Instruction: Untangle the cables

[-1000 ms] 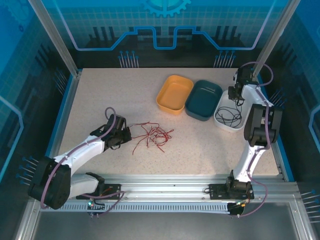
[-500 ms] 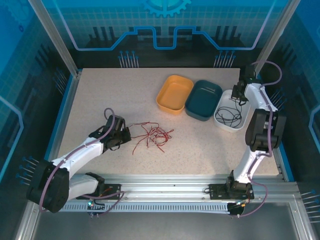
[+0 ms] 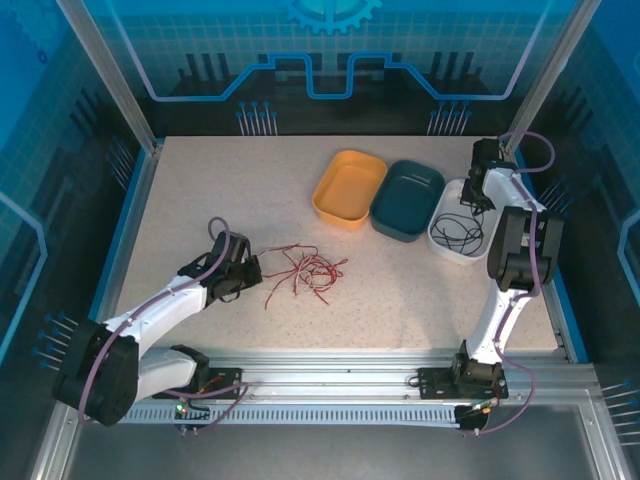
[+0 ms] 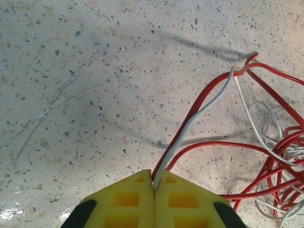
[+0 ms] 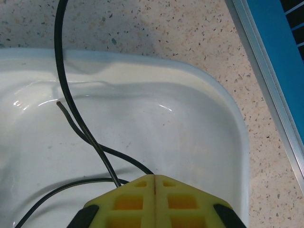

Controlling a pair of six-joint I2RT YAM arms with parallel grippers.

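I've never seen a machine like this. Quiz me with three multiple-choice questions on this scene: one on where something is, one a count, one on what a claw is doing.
1. Where do the black cables lie?
A on the bare table
B draped over an arm
C in the white tray

2. How many trays stand on the table?
A two
B three
C four

3. What is the left gripper doing?
A shut on a white cable
B wide open above the tangle
C lifting a tray

Answers:
1 C: the black cables coil inside the white tray.
2 B: an orange tray, a teal tray and the white tray sit in a row.
3 A: its yellow fingers meet, with the white cable running in between them.
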